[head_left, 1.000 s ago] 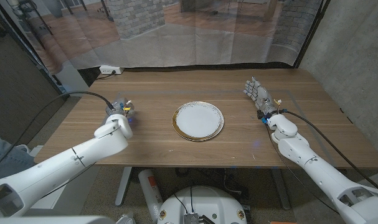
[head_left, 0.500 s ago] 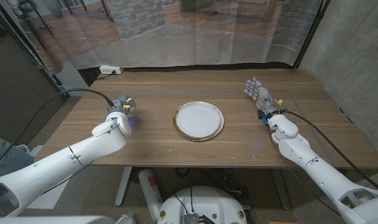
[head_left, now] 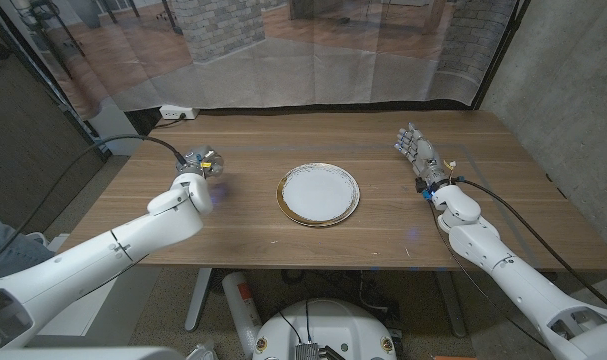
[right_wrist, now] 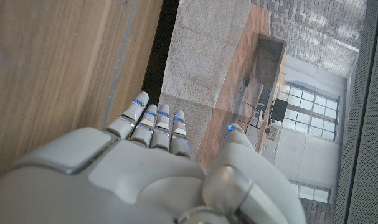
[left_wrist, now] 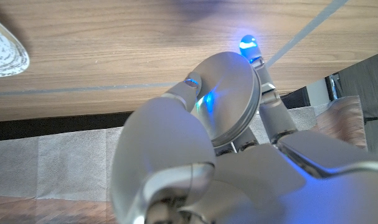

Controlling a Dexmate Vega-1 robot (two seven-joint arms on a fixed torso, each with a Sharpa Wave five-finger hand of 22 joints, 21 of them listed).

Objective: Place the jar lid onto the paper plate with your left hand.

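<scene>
Behind the long wooden worktop (head_left: 313,235) hangs a cloth backdrop, with brick and a wood floor printed on it, and a grey wall closes off the robot's right side. Near the middle of the worktop sits the round white paper plate with a gold-brown rim (head_left: 318,194), with nothing on it. Your left hand (head_left: 201,163) is well off to the left of the plate, and in the left wrist view the round silvery metal jar lid (left_wrist: 229,93) is clamped between its fingers, tilted on edge and catching the blue glow of the fingertip lights; in the head view it appears held a little above the wood, though I can't be certain how high. So the pickup looks done and you're in the carry: the lid is in hand but has yet to reach the plate. My read is that the next move calls for a sideways sweep to the right until the lid is over the plate's centre, then levelling it, lowering, and letting go close to the surface so it doesn't roll or skid off the shallow rim. Your right hand (head_left: 417,155) stands upright on its edge, well to the right of the plate, fingers extended and holding nothing; leave it parked there.
</scene>
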